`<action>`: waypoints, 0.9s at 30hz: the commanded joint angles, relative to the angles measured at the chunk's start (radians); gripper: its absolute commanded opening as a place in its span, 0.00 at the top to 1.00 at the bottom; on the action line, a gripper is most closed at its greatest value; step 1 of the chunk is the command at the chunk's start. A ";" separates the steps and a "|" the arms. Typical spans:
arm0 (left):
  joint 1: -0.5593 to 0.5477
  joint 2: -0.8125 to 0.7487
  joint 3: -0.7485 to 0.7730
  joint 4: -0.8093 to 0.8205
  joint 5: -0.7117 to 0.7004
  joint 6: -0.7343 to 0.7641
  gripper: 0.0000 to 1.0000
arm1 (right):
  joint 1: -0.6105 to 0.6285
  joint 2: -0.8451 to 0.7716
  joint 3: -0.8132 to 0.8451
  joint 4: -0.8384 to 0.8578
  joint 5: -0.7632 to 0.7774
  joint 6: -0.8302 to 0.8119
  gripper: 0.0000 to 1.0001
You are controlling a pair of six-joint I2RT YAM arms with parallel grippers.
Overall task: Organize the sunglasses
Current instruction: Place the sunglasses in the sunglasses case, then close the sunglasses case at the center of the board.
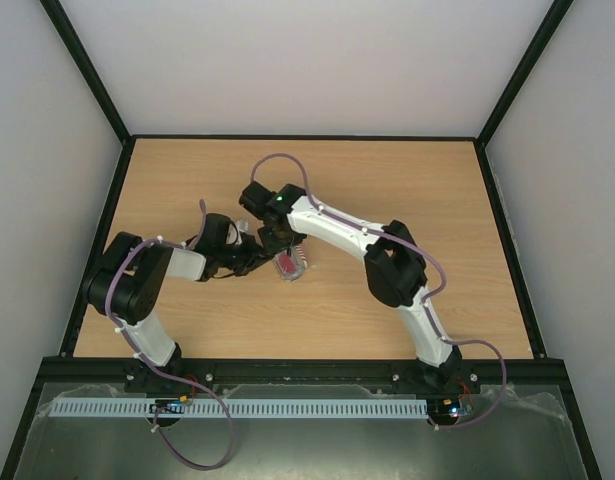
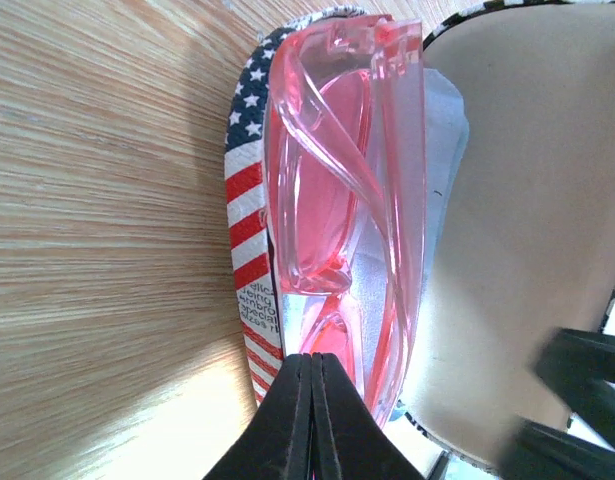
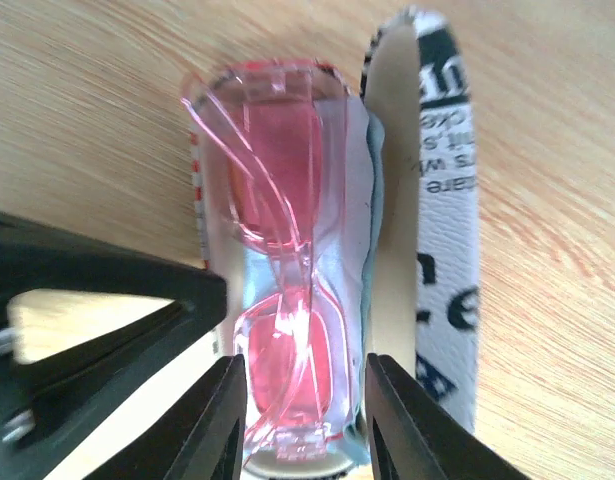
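The sunglasses [image 2: 327, 200], translucent red-orange, lie folded inside the open flag-print case [image 2: 249, 200] on a light blue cloth [image 2: 442, 130]. The case's lid [image 2: 527, 200] stands open beside them. My left gripper [image 2: 314, 362] is shut, its tips at the near end of the case by the frame. I cannot tell whether they pinch anything. In the right wrist view, my right gripper [image 3: 305, 400] is open with its fingers [image 3: 227, 420] on either side of one end of the sunglasses [image 3: 287, 250]. From above, both grippers [image 1: 262, 258] [image 1: 282, 245] meet at the case [image 1: 290, 268].
The wooden table [image 1: 387, 180] is walled by a black frame and white panels. The left arm's dark gripper body [image 3: 97, 310] lies close beside the right gripper's left finger. The case's lid [image 3: 442, 200] stands just right of the right finger.
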 commanded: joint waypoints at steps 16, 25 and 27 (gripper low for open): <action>0.007 -0.009 0.023 -0.032 0.000 0.033 0.98 | -0.140 -0.352 -0.364 0.239 -0.164 -0.012 0.65; 0.008 0.002 0.031 -0.032 0.001 0.037 0.98 | -0.146 -0.331 -0.418 0.327 -0.219 0.015 0.68; 0.009 0.006 0.036 -0.032 0.002 0.040 0.98 | -0.145 -0.329 -0.425 0.345 -0.242 0.019 0.71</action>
